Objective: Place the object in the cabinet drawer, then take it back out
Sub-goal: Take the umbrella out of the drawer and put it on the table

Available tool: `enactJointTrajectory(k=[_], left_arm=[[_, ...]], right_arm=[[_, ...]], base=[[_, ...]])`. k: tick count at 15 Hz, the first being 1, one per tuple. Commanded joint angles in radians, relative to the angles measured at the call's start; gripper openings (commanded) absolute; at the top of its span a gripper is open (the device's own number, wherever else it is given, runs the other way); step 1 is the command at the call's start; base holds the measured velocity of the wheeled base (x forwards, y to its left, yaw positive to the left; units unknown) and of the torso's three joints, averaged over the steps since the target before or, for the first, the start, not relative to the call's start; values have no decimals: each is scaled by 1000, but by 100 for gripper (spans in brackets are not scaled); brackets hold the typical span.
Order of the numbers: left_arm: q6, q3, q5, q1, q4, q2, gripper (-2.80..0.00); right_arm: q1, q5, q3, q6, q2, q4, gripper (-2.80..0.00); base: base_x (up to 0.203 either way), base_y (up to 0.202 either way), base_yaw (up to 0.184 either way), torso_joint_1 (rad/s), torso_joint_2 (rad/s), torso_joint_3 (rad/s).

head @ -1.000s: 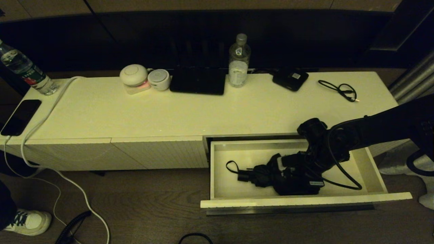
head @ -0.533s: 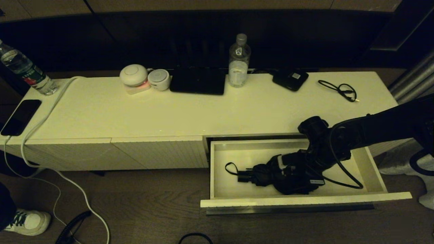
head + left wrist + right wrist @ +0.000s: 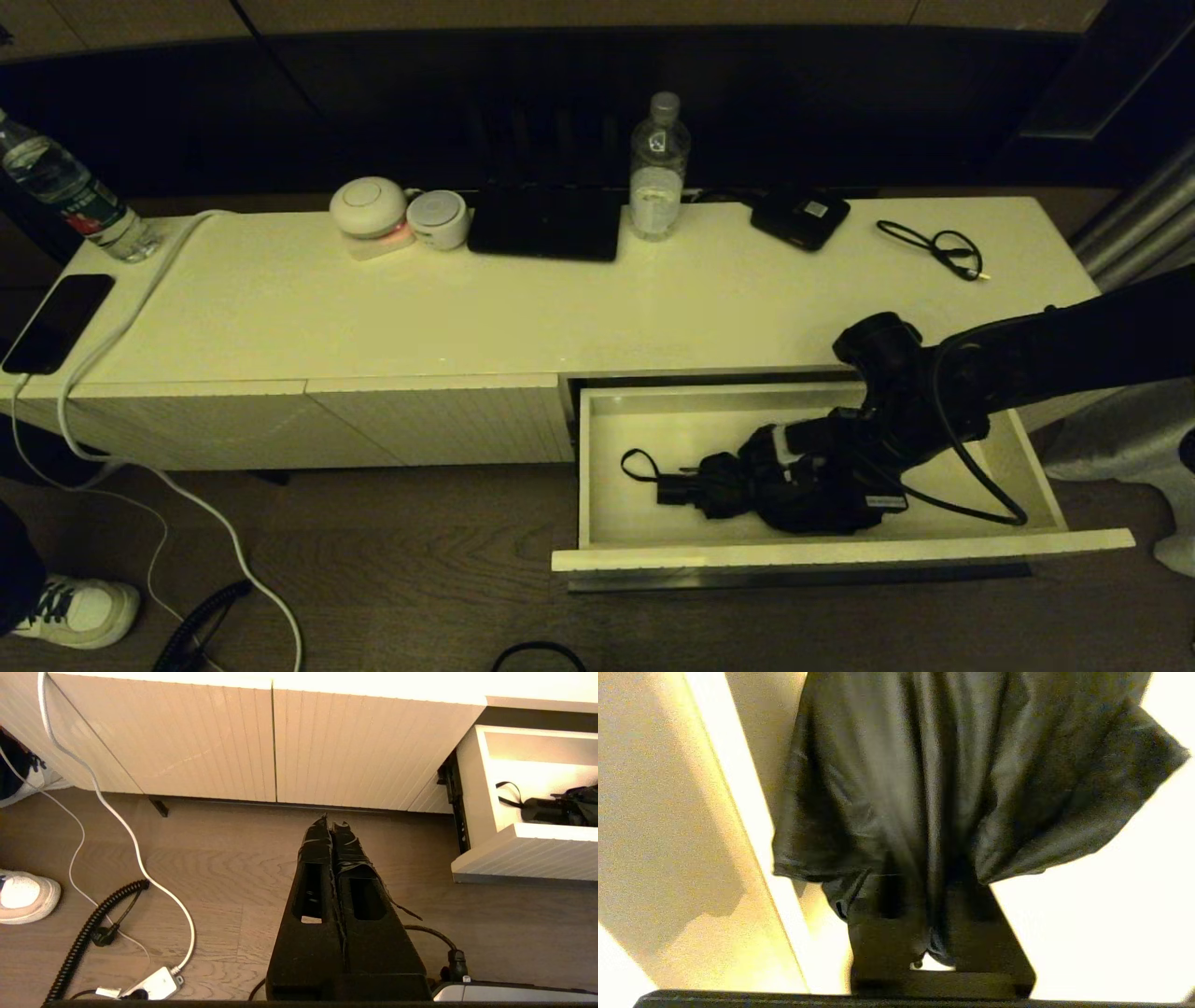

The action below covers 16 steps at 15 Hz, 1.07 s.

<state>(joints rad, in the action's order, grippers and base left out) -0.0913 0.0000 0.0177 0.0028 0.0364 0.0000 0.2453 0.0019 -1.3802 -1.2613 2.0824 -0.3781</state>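
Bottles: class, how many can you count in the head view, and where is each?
2. One bottle stands at the back of the cabinet top, near the middle; the other leans at its far left end. None hidden that I can see.

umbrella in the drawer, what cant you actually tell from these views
- Head view: the right gripper and arm cover the umbrella fabric, so contact with the drawer floor is hidden.
- Right wrist view: fabric fills the frame and hides the fingertips, though the jaws pinch it.
- Left wrist view: the frame edge cuts the umbrella off; the left gripper hangs shut over the floor.

The right tool [image 3: 794,481], clamped on the umbrella [image 3: 738,481], has risen slightly inside the drawer [image 3: 840,553], lifting the fabric.
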Motion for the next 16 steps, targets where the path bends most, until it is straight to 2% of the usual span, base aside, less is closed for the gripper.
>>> enactJointTrajectory(k=[1, 16], left_arm=[[-1, 0, 1, 0, 0, -2, -280], [-1, 0, 1, 0, 0, -2, -280]], right_arm=[[6, 4, 18, -7, -63, -4, -280], [15, 23, 82, 13, -378, -16, -280]], base=[[0, 0, 0, 0, 0, 0], [0, 0, 0, 0, 0, 0]])
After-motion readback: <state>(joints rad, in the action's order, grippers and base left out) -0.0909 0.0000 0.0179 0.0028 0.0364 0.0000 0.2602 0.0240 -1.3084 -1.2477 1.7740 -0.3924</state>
